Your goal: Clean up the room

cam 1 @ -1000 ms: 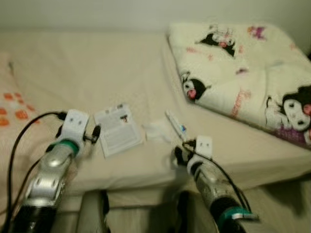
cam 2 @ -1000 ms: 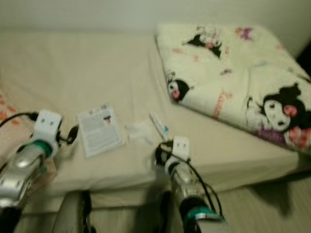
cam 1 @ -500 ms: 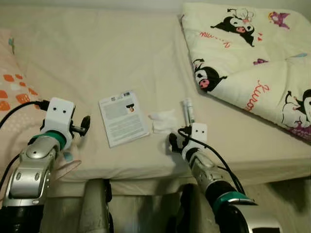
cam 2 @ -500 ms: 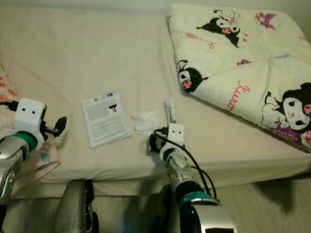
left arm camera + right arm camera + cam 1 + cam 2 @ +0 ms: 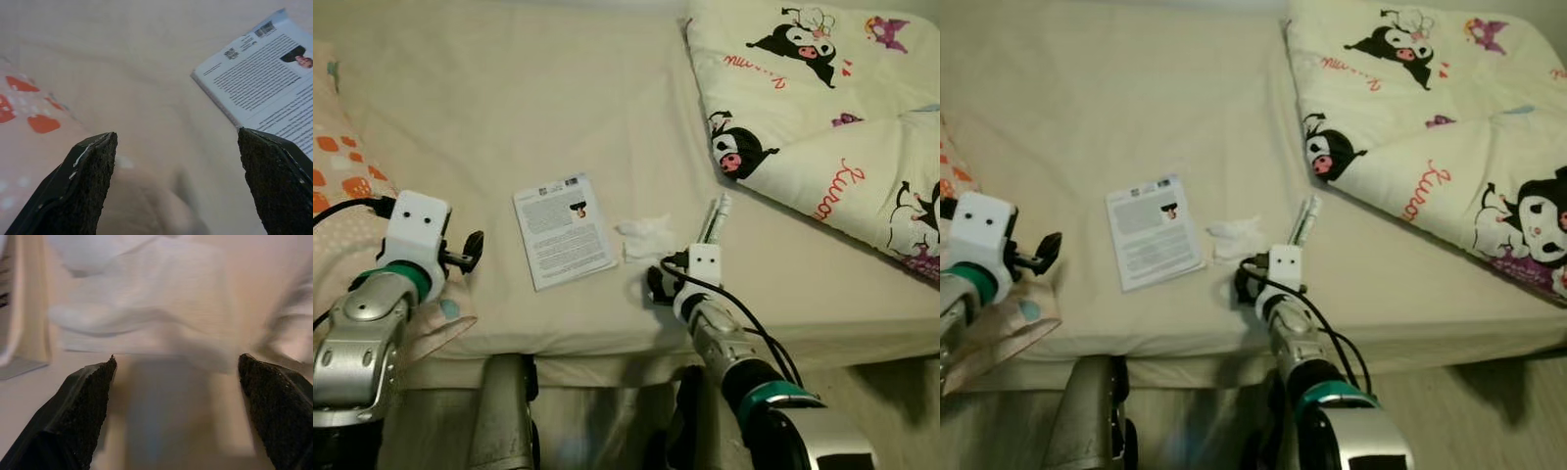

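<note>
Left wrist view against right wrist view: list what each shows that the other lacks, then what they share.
Left wrist view: the printed face of the booklet, with barcode and small photo, and a pillow with orange marks; the open left tool aims between them.

Right wrist view: a crumpled white tissue just ahead of the open right tool, and a blurred tube beside it.

Both: the beige bed sheet, two spread black fingers, and the booklet, seen by the right wrist as an edge.

Booklets: 1
Tissues: 1
Tubes: 1
Cartoon blankets: 1
Patterned pillows: 1
Beds: 1
</note>
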